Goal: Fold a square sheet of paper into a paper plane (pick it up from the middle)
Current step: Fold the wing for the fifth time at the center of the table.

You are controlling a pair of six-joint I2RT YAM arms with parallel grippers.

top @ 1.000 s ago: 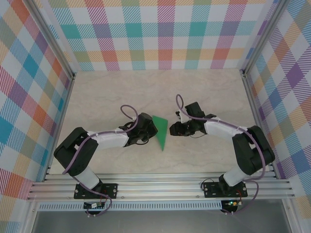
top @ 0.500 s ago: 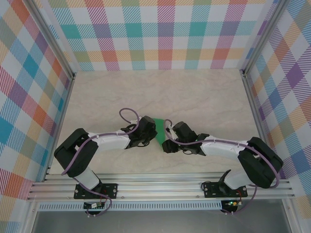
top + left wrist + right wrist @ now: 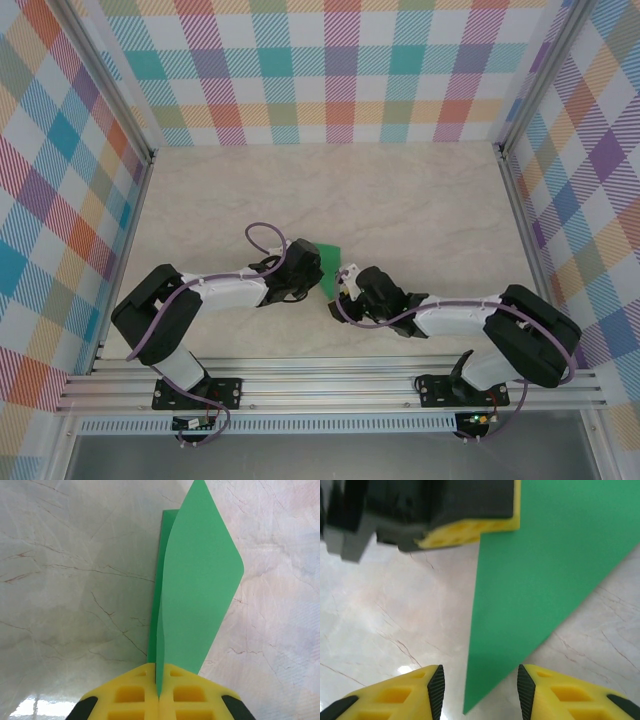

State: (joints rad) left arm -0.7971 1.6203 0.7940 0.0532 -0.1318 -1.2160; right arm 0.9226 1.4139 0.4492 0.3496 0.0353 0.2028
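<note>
The left gripper (image 3: pixel 159 682) is squeezing the green paper (image 3: pixel 200 590) tight between its two yellow pads (image 3: pixel 130 697). Its jaws are pressing together with just the thin paper edge between them. The paper is folded, and it is reaching straight out in front of these pads. One flap is bending up and to the right. A flatter layer is peeking out under it on the left, low by the marble table (image 3: pixel 65 580).

The right gripper (image 3: pixel 480 682) is standing open, with a wide gap between its two yellow fingers (image 3: pixel 400 697). It is not holding anything. The sharp tip of the paper is pointing into that gap, and it does not seem to be touching either finger. The rest of the paper is spreading out ahead of this gripper and to its right. The left gripper is sitting just ahead of it, biting the far edge of the paper. From above, the two grippers are facing each other, very close, with the paper between them.
</note>
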